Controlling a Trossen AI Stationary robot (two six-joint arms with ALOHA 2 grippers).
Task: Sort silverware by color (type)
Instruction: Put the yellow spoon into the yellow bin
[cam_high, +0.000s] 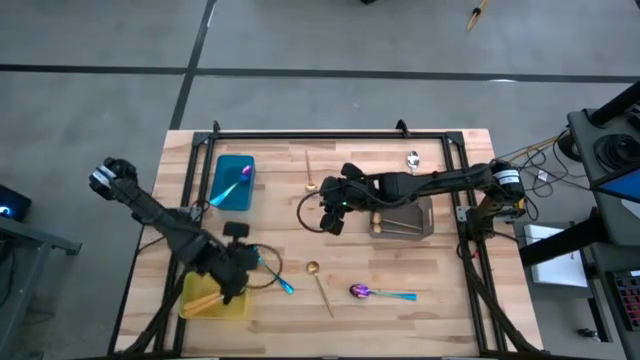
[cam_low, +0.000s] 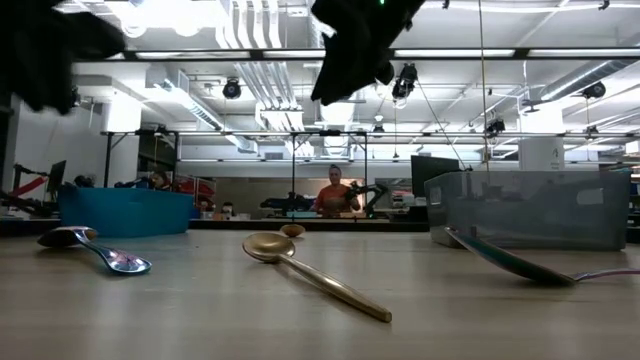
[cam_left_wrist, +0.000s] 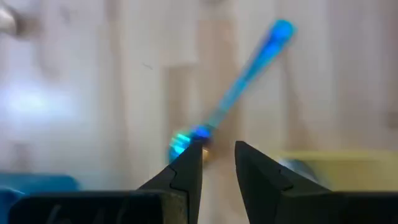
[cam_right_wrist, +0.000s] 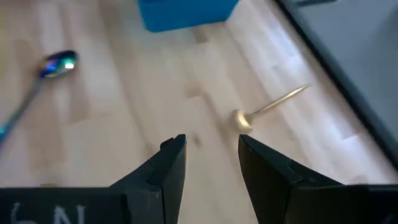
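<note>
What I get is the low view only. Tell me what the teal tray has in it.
Observer: The teal tray holds one iridescent spoon.
Operator: Name the arm that is the dark shape at top centre.
Observer: That is the right pincer, open, hanging between the teal tray and the grey tray.
Operator: Report the left one.
Observer: The left pincer is nearly closed beside the yellow tray, with a teal-handled spoon lying just ahead of its fingertips.
</note>
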